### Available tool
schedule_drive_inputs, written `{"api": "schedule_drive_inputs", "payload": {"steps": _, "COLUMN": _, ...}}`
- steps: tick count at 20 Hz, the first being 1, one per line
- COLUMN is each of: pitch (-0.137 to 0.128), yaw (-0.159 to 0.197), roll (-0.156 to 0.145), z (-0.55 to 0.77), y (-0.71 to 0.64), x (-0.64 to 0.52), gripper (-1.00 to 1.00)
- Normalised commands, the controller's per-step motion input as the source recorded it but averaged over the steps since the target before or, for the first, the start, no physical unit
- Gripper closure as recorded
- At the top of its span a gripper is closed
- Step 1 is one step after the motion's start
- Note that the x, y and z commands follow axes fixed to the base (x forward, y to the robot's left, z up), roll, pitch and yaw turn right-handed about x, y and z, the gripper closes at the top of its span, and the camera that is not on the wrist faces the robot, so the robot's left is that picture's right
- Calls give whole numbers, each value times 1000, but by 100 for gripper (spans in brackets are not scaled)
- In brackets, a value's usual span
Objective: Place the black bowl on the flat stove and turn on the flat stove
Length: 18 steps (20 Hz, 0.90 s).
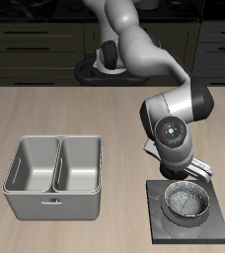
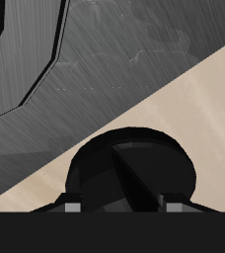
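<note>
Bowl (image 1: 187,203) is seen set on flat stove (image 1: 187,219); knob (image 2: 132,168) is to be turned.
Pincer (image 1: 183,174) spread cannot be told; it should be closed squarely on the knob, then twisted.

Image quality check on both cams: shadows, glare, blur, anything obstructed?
Exterior view: flat, even render lighting, low resolution; soft highlights on the grey basin walls, no harsh glare; the arm covers the gripper, so its state is unreadable. Wrist view: very close to the flat stove, whose surface looks streaky; a dark rounded shape, likely the knob, and a black band block much of the frame; the black bowl is unseen there.
</note>
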Motion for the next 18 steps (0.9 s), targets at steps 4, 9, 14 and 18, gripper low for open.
{"api": "schedule_drive_inputs", "payload": {"steps": 4, "pitch": 18, "yaw": -201, "roll": -41, "z": 32, "y": -269, "x": -58, "gripper": 100}}
{"api": "schedule_drive_inputs", "payload": {"steps": 9, "pitch": 16, "yaw": -133, "roll": 5, "z": 43, "y": -9, "x": -43, "gripper": 100}}
{"api": "schedule_drive_inputs", "payload": {"steps": 14, "pitch": 4, "yaw": -236, "roll": 38, "z": 66, "y": -95, "x": -9, "gripper": 100}}
{"api": "schedule_drive_inputs", "payload": {"steps": 18, "pitch": -43, "yaw": -274, "roll": 77, "z": 103, "y": 89, "x": 74, "gripper": 100}}
